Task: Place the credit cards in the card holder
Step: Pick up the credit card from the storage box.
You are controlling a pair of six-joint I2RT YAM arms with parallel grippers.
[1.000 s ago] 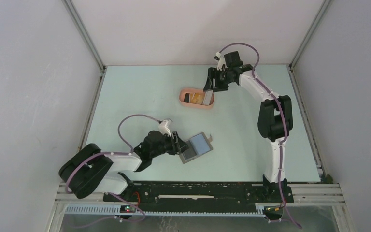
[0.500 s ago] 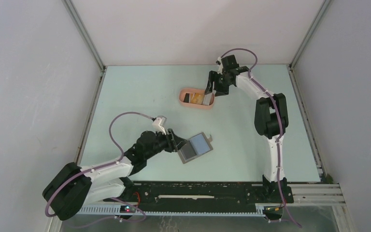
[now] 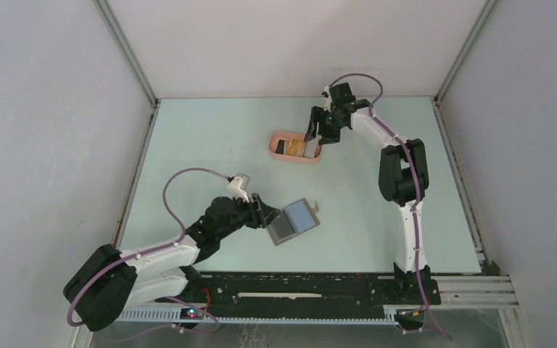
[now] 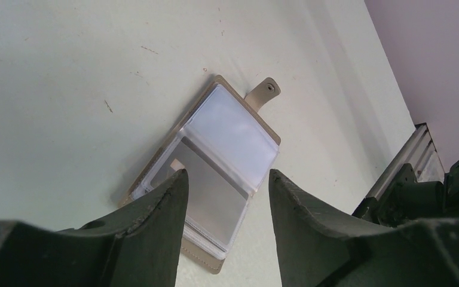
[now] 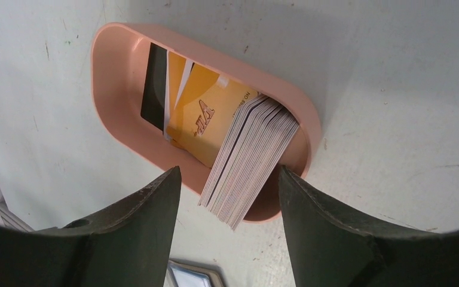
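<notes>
The card holder (image 3: 295,220) (image 4: 233,128) lies open on the table, showing clear sleeves and a snap tab. My left gripper (image 3: 267,215) (image 4: 228,173) is open just above its near edge, one finger over the left side. Nothing is gripped. The credit cards (image 3: 297,147) sit in a salmon-pink tray (image 3: 275,138) (image 5: 113,78). A thick stack (image 5: 251,149) leans on the tray's end, with orange (image 5: 209,113) and black (image 5: 154,86) cards lying flat beside it. My right gripper (image 3: 312,139) (image 5: 228,170) hangs open above the stack, a finger on each side, touching nothing.
The enclosure's white walls stand close on three sides. The arms' black base rail (image 3: 297,286) runs along the near edge. A corner of the card holder (image 5: 191,276) shows at the bottom of the right wrist view.
My left arm has stretched out lower and further left while its gripper stayed at the card holder's edge. My right wrist has shifted slightly over the tray. The cards and holder have not moved.
</notes>
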